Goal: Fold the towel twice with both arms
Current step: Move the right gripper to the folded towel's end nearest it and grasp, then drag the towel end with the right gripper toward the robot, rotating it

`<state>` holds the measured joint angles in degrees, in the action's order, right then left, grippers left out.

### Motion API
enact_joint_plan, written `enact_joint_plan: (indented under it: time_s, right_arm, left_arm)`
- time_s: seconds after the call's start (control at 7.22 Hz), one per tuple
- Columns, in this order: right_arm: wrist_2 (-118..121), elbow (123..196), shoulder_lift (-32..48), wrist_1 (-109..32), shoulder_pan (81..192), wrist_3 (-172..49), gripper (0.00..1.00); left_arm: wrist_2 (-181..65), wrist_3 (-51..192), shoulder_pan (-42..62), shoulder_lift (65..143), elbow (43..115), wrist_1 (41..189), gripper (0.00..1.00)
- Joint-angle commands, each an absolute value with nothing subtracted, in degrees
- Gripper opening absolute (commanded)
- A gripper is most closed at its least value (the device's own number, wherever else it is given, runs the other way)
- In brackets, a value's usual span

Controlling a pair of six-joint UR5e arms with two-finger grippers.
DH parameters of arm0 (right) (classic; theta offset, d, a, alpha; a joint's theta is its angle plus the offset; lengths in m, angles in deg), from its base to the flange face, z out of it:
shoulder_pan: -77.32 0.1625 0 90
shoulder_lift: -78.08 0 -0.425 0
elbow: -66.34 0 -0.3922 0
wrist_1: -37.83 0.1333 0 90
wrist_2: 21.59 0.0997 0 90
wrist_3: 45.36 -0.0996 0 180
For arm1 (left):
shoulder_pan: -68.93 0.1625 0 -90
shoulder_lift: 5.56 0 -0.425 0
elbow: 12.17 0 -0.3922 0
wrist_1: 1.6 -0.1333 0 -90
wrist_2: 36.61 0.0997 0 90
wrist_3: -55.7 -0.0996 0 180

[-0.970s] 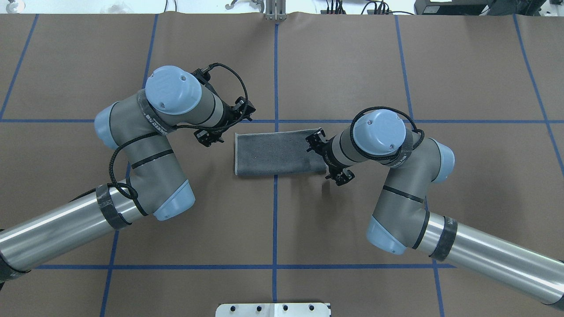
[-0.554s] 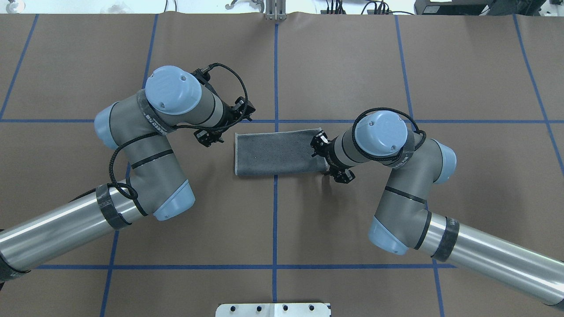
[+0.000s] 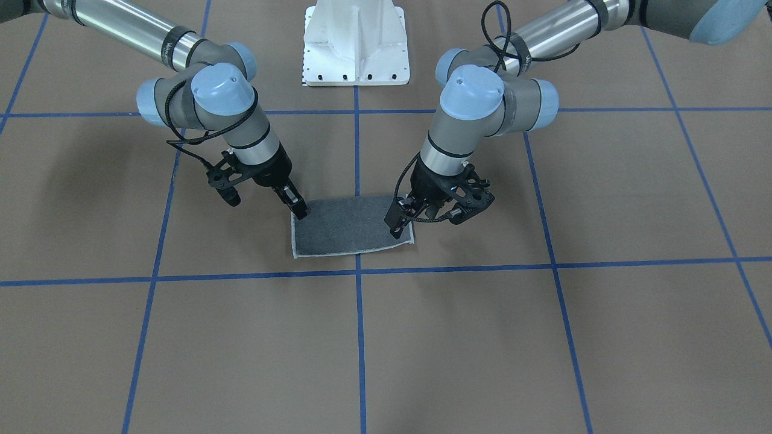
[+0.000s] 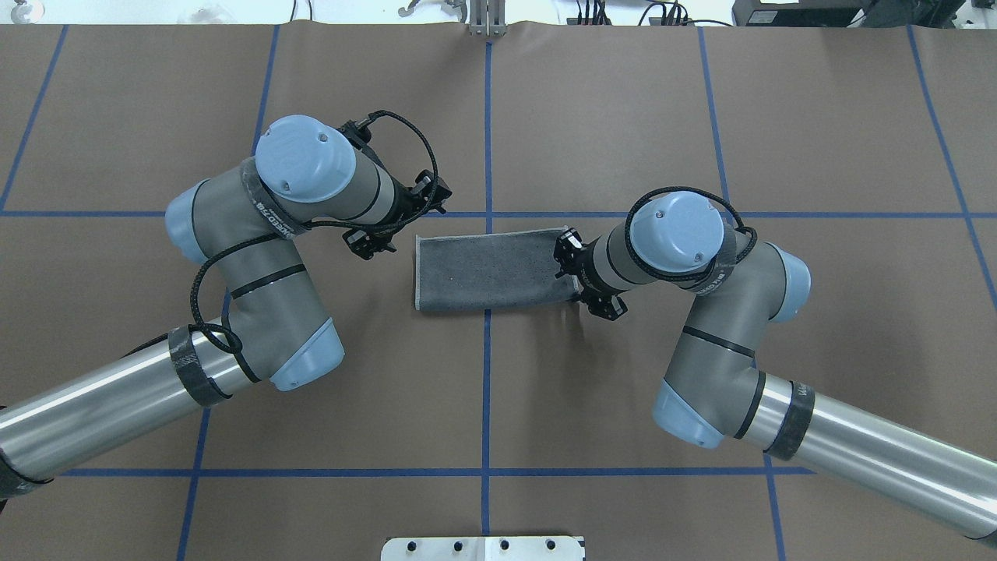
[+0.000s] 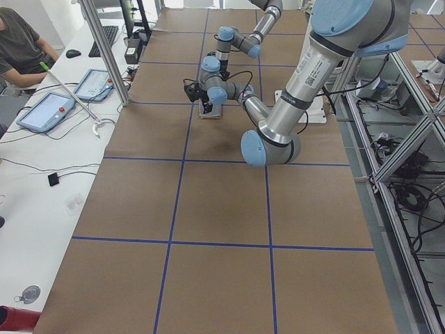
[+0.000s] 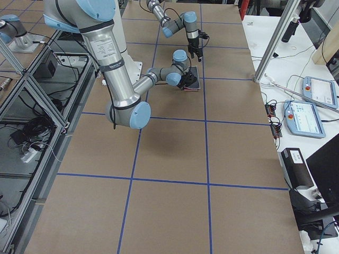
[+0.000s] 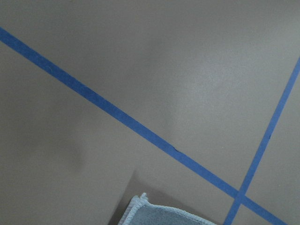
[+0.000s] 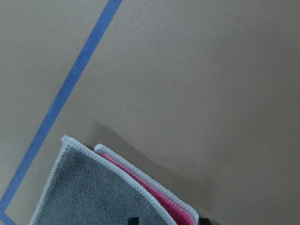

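The towel (image 3: 350, 232) lies flat at the table's middle as a long rectangle, dark grey face up (image 4: 487, 273). In the right wrist view its corner (image 8: 84, 192) shows a pink layer under the grey one. My right gripper (image 3: 300, 211) is half open at that end of the towel, and two dark fingertips (image 8: 133, 219) straddle the pink edge. My left gripper (image 3: 398, 226) hangs open over the towel's other end, holding nothing. The left wrist view shows only a towel corner (image 7: 159, 216) and no fingers.
Brown paper with blue tape lines (image 4: 487, 140) covers the table. The white pedestal base (image 3: 356, 48) stands at the robot's side. Beside the table are aluminium posts (image 5: 104, 49), tablets (image 5: 45, 111) and a seated person (image 5: 17, 42).
My right gripper has partly closed at the towel's end. The left arm and the towel have not moved.
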<state>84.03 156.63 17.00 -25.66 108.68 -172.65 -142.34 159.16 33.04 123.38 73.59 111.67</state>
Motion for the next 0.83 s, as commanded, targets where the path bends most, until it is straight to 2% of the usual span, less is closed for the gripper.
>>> enact_joint_plan:
  time_s: [0.0, 0.28, 0.69]
  right_arm:
    - [83.97, 156.95, 17.08, -25.63, 108.78, -174.81, 0.13]
    - [82.74, 157.74, 16.56, -25.63, 108.96, -178.06, 0.0]
    - [83.52, 169.66, 9.97, -27.8, 108.26, -181.48, 0.0]
  left_arm:
    - [-142.34, 159.23, 32.98, 123.37, 73.87, 111.6, 1.0]
    - [-142.34, 159.23, 33.07, 123.37, 73.87, 111.6, 1.0]
    - [-142.34, 159.23, 32.98, 123.37, 74.05, 111.69, 1.0]
